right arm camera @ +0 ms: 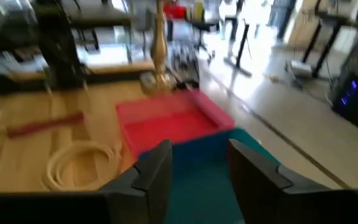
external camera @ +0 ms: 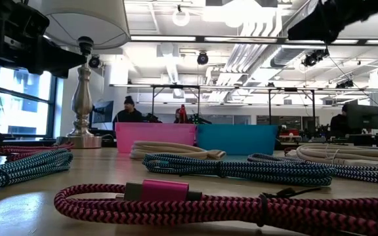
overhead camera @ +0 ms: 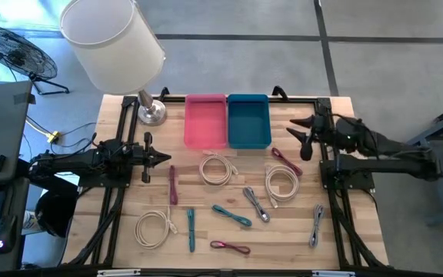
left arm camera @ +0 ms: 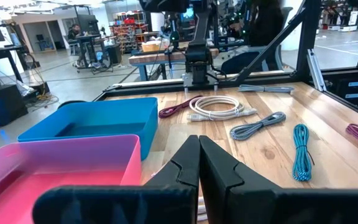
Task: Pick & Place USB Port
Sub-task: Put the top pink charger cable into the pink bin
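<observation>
Right pincer hangs open and empty near the blue plastic bin; left pincer waits closed. Braided USB cables, like the pink one, lie on the wooden surface. Next move, I judge: reach down for a cable

We see the right gripper with fingers parted near the blue bin. The pink bin sits touching it. A white coiled cable and a lamp base lie beyond.
</observation>
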Robot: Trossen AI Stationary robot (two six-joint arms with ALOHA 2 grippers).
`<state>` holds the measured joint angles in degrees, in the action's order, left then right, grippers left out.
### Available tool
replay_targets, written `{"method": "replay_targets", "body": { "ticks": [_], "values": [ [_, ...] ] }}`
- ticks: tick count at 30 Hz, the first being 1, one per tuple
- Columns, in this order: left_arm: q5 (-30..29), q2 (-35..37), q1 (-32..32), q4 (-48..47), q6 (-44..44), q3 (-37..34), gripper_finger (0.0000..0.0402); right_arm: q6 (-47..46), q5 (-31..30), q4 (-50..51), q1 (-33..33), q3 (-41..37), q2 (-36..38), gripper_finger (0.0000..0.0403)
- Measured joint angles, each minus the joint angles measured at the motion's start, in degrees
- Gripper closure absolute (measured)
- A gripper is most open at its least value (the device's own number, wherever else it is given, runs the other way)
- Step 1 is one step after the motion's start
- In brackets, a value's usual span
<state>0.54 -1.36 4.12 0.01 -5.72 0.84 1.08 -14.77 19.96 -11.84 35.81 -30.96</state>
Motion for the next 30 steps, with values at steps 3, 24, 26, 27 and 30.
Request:
{"method": "replay_targets", "body": {
  "ticks": [3,24,26,27,30],
  "values": [
    [0.0,0.0,0.0,0.0,0.1,0.0,0.0401,0.0,-1.2,4.8,0.0,5.4,-5.0,0.0246],
    [-3.3,0.0,0.0,-1.4,14.8,1.5,0.0401,6.8,-1.4,6.5,-0.2,15.6,-17.5,0.0246],
    [-5.4,0.0,0.0,-1.6,14.8,1.6,0.0401,6.6,-1.4,6.8,-0.2,15.6,-17.5,0.0246],
    [-5.9,0.0,0.0,-2.0,14.8,1.7,0.0401,6.6,-1.4,6.9,-0.2,15.6,-17.5,0.0246],
    [-5.9,0.0,0.0,-2.5,14.7,1.8,0.0401,6.5,-1.4,7.6,-0.2,15.6,-17.5,0.0245]
  ]
}}
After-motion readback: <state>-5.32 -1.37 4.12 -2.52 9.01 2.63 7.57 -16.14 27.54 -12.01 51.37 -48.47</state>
